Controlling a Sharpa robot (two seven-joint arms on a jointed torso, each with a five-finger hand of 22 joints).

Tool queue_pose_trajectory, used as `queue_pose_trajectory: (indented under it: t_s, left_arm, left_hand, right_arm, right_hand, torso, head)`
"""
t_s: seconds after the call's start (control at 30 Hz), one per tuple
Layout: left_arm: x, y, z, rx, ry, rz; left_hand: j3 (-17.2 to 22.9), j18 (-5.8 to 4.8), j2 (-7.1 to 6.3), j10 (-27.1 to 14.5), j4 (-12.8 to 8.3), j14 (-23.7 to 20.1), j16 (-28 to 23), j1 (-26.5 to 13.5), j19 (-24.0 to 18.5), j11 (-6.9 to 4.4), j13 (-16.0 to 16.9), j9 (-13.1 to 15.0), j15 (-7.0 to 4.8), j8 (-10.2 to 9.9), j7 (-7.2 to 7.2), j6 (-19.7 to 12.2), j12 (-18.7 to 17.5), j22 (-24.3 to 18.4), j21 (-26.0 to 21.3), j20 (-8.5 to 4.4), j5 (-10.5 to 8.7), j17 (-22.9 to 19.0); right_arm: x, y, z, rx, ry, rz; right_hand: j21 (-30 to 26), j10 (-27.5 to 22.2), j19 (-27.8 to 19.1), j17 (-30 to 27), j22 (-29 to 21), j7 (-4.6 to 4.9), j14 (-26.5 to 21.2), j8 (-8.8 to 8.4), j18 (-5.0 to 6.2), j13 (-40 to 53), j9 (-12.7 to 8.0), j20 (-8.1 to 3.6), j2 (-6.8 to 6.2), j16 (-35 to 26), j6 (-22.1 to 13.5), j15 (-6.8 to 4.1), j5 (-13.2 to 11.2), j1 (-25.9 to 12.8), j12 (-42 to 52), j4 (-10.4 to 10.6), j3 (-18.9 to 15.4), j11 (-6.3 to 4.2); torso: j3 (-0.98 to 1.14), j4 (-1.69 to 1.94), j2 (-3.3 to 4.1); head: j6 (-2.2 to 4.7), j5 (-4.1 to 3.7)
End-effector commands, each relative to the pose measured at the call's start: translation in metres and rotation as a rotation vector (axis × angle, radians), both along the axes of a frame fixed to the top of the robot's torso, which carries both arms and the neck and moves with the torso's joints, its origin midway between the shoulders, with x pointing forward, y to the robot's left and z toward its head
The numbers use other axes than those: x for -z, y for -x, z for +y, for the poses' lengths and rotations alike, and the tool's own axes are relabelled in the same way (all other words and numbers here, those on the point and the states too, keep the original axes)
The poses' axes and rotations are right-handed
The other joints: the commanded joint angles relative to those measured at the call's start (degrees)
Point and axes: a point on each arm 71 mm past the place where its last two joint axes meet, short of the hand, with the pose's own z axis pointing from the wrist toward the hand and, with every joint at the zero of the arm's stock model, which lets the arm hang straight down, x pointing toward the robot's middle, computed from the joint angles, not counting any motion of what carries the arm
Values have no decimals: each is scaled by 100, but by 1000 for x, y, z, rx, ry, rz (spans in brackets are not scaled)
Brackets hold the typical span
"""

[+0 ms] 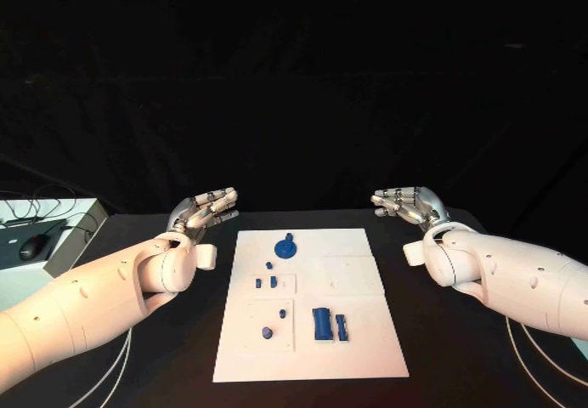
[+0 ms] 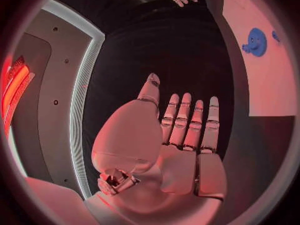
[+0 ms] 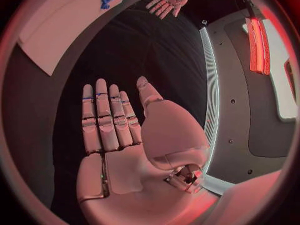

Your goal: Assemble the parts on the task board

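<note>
Nearest to me, the near edge of the task board lies on the black table, a white plate running away from me down the middle. On its near part stand two upright blue parts side by side, a wider block and a thin bar just to its right, close but apart. To their left sit two small blue pieces, one round and one oval. Farther up the board are three more small pieces in a cluster, and beyond them, near the far edge, the large round blue part with a small knob at its top.

My left hand hovers beside the board's far left corner, off the plate, fingers together and partly curled, holding nothing; from my left wrist the palm lies flat and empty, with the round blue part well off to its side on the board. My right hand hangs past the board's far right corner, likewise loose and empty, fingers partly curled together. Both hands are well apart from every part.

At the far left edge of the table a grey box with a dark mouse-like object and cables rests.
</note>
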Motion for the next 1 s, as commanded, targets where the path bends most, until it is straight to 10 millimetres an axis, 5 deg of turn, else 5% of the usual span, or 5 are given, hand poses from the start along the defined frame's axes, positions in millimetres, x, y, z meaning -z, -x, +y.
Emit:
queue_pose_trajectory:
  t_s: [0.03,0.2,0.23,0.3,1.0]
  left_arm:
    - [0,0,-1,2,-1,0]
    - [-4,3,-9,-3,-10,-6]
    - [-5,4,-12,-5,-14,-8]
    - [-9,7,-21,-10,-25,-14]
    - [-37,50,-84,-54,-125,-51]
  left_hand:
    - [988,-752,-178,-5151,-111,-3957,-294,-2493,-3978,-835,-310,-328,-929,-341,-540,-5058,-331,-339,-349,-1650,-1007,-280]
    - [988,-752,-178,-5151,-111,-3957,-294,-3457,-3978,-835,-310,-328,-929,-341,-540,-5058,-331,-339,-349,-1650,-1007,-280]
    - [988,-752,-178,-5151,-111,-3957,-294,-3632,-3978,-835,-310,-328,-929,-341,-540,-5058,-331,-339,-349,-1650,-1007,-280]
    - [988,-752,-178,-5151,-111,-3957,-294,-7929,-3978,-835,-310,-328,-929,-341,-540,-5058,-331,-339,-349,-1650,-1007,-280]
    - [988,-752,-178,-5151,-111,-3957,-294,-7929,-3978,-835,-310,-328,-929,-341,-540,-5058,-331,-339,-349,-1650,-1007,-280]
  right_arm:
    - [0,1,1,-2,0,1]
    - [-2,6,9,3,-30,0]
    - [-2,7,11,5,-40,0]
    - [-4,13,19,11,-71,0]
    - [-34,72,85,65,-321,54]
  right_hand:
    - [-369,-1950,-5131,-744,-1527,-1014,-2063,-386,-78,-333,-404,-708,-323,-371,-5573,-707,-929,-2178,-479,492,-25,-847]
    - [-369,-6194,-5131,-744,-1527,-1014,-6568,-386,-78,-333,-404,-708,-323,-371,-5573,-707,-929,-3057,-479,492,-25,-847]
    - [-369,-6194,-5131,-744,-1527,-1014,-6568,-386,-78,-333,-404,-708,-323,-371,-5573,-707,-929,-7112,-479,492,-25,-847]
    - [-369,-6194,-5131,-744,-1527,-1014,-6568,-386,-78,-333,-404,-708,-323,-371,-5573,-707,-929,-7112,-479,492,-25,-847]
    - [-369,-6194,-5131,-744,-1527,-1014,-6568,-386,-78,-333,-404,-708,-323,-371,-5573,-707,-929,-7112,-479,492,-25,-847]
  torso:
    - [-1,1,-1]
    - [2,10,-26]
    - [3,13,-35]
    - [6,23,-62]
    - [14,48,-129]
  head:
    - [-1,-2]
    - [114,-25]
    - [154,-33]
    - [279,-57]
    - [581,-118]
